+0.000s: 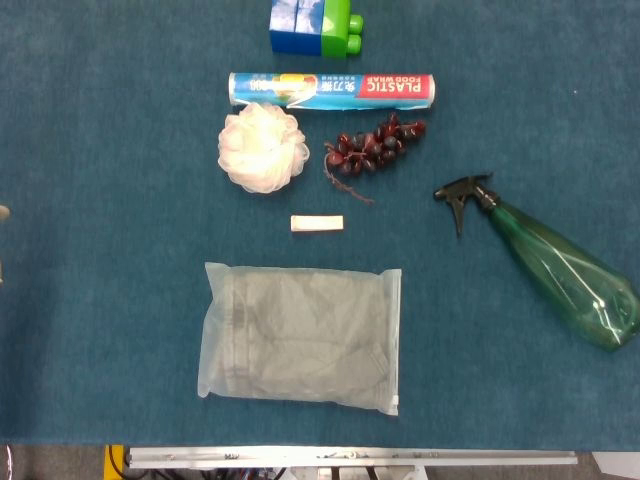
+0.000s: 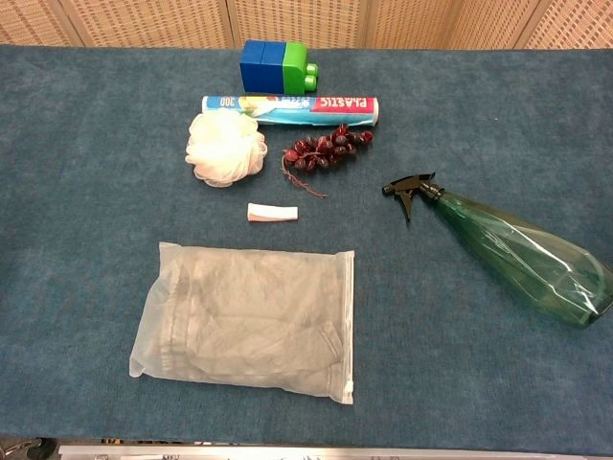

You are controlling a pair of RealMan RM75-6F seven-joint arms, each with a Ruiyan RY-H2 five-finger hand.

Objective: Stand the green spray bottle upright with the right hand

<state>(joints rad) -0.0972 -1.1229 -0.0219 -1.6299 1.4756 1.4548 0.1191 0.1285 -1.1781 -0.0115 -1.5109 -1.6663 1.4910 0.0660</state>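
The green spray bottle (image 1: 560, 272) lies on its side at the right of the blue cloth. Its black trigger head (image 1: 464, 194) points toward the table's middle and its wide base toward the right edge. In the chest view the same bottle (image 2: 522, 257) lies the same way, with nothing touching it. My right hand shows in neither view. A small pale tip (image 1: 3, 212) pokes in at the left edge of the head view. It may be a finger of my left hand, but too little shows to tell.
A frosted bag of folded clothing (image 1: 300, 338) lies front centre. Behind it are a small pale eraser-like block (image 1: 317, 223), a white bath pouf (image 1: 262, 147), dark red grapes (image 1: 372, 150), a plastic wrap box (image 1: 333, 90) and blue-green toy blocks (image 1: 312, 25).
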